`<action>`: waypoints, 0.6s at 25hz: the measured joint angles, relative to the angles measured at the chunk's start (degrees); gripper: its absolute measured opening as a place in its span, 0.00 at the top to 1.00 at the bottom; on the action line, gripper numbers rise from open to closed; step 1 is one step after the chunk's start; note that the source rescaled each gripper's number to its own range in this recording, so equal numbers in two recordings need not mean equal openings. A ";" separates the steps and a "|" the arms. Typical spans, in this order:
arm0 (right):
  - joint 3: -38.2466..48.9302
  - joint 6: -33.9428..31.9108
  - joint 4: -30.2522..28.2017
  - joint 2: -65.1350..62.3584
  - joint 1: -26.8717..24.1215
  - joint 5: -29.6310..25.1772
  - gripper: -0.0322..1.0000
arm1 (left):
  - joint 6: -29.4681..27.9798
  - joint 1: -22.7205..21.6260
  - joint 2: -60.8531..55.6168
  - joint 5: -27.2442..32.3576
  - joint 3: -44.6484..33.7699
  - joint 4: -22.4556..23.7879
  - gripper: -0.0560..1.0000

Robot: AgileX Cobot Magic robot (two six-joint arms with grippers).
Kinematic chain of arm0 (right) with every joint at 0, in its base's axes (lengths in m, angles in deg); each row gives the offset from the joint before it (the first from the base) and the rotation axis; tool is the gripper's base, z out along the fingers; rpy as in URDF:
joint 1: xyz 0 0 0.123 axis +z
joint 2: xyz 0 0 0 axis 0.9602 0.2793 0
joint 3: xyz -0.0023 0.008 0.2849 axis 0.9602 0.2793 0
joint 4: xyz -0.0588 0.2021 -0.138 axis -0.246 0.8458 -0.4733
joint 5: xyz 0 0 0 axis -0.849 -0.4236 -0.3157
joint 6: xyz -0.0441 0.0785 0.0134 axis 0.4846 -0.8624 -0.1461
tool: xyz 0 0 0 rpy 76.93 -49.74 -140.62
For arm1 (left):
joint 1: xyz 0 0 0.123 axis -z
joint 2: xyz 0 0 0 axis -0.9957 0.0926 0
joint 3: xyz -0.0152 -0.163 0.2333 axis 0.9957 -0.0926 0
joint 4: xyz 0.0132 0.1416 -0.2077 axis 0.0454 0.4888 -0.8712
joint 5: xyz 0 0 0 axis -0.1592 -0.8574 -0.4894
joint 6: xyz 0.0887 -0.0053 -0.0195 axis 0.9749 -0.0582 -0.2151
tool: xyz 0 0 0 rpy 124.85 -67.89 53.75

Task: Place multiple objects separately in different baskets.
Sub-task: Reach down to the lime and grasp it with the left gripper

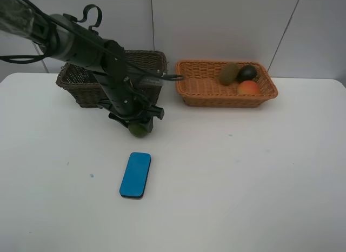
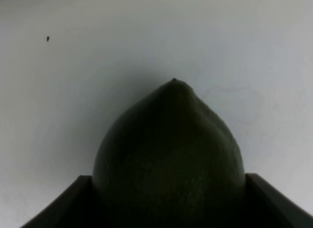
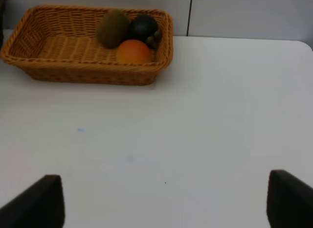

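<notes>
While the lime is enclosed between the jaws of the left tool on the worktop before the dark basket, probably for carrying, the right tool is kept wide and empty.

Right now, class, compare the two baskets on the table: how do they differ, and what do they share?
The dark basket is deep brown; the orange basket is light. The dark basket has taller walls; the orange basket is shallower. The orange basket holds a kiwi, a dark fruit and a peach; the dark basket's inside is largely hidden by the arm. Both are rectangular, woven, and sit at the table's far edge.
</notes>
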 joint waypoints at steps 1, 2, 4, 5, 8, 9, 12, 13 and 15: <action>0.00 0.00 0.00 0.00 0.00 0.00 0.00 | 0.23 0.00 0.00 0.00 0.00 0.00 0.22; 0.00 0.00 0.00 0.00 0.00 0.00 0.00 | 0.53 0.00 0.00 0.05 0.00 0.00 0.22; 0.00 0.00 0.00 0.00 0.00 0.00 0.00 | 0.80 0.00 0.00 0.05 0.00 0.00 0.22; 0.00 0.00 0.00 0.00 0.00 0.00 0.00 | 0.87 0.00 0.00 0.05 0.00 0.00 0.22; 0.00 0.00 0.00 0.00 0.00 0.00 0.00 | 1.02 0.00 0.00 0.10 0.00 0.00 0.22; 0.00 0.00 0.00 0.00 0.00 0.00 0.00 | 1.07 0.00 0.00 0.16 0.00 0.00 0.22; 0.00 0.00 0.00 0.00 0.00 0.00 0.00 | 1.07 0.00 -0.12 0.89 0.00 0.00 0.22; 0.00 0.00 0.00 0.00 0.00 0.00 0.00 | 1.07 0.00 -0.54 1.64 0.00 0.00 0.22; 0.00 0.00 0.00 0.00 0.00 0.00 0.00 | 1.07 0.15 -2.35 3.26 0.00 0.00 0.22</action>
